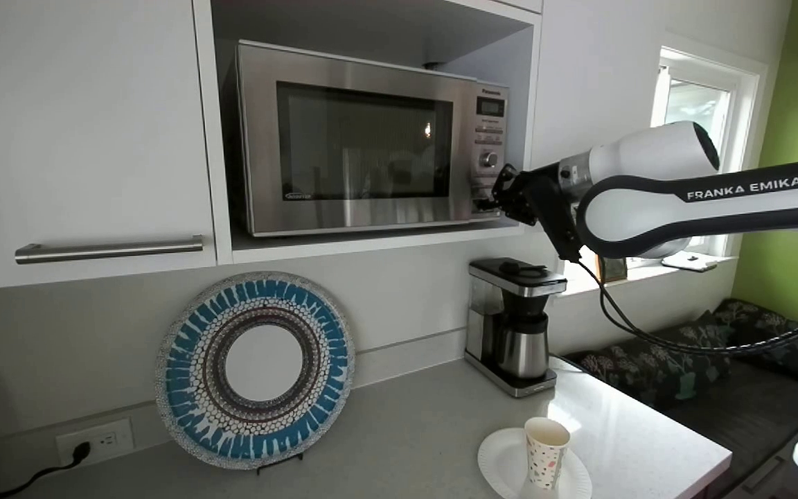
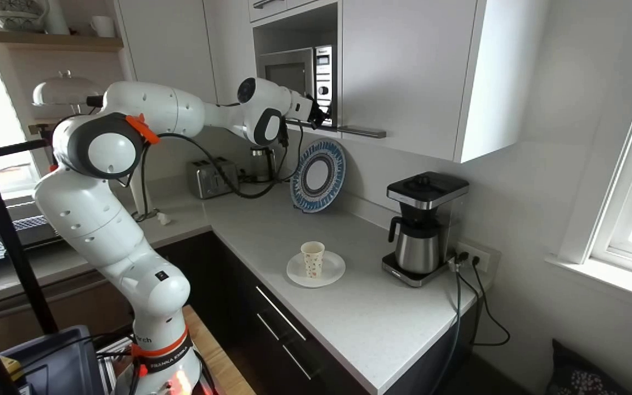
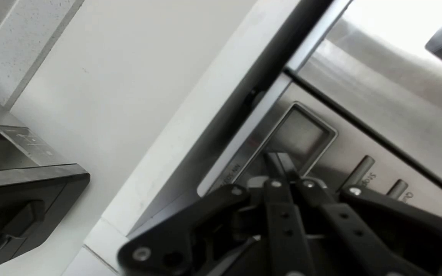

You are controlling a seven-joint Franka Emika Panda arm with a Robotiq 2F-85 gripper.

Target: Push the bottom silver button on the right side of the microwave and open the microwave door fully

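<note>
1. Ok so, kitchen corner. In an exterior view a grey counter (image 1: 406, 430) stretches along the bottom of the frame, there's a white cabinet (image 1: 80, 125) upper left and a green wall (image 1: 797, 90) far right.
2. The microwave (image 1: 375, 166) sits in a cubby (image 1: 371, 28) up around top centre. The microwave door (image 1: 364, 132), with its big dark window, is most of the front, and the control strip (image 1: 490, 147) runs down its right edge.
3. The bottom silver button (image 3: 301, 132) is easiest to spot in the wrist view: framed rectangle, a bit right of centre.
4. The gripper (image 3: 281, 166) is closed all the way, pinched together and empty. Its tips are right over part of that button; can't tell if they're actually pressing.
5. The door looks about flush with the strip, can't tell if it's latched though.
6. The arm (image 1: 621, 215) reaches in from the right of the frame.
7. Lower down: coffee maker (image 1: 524, 322) right of centre, blue-patterned disc (image 1: 330, 360) left of centre, paper cup (image 1: 546, 457) upright on a white plate (image 1: 499, 461) lower right.
</note>
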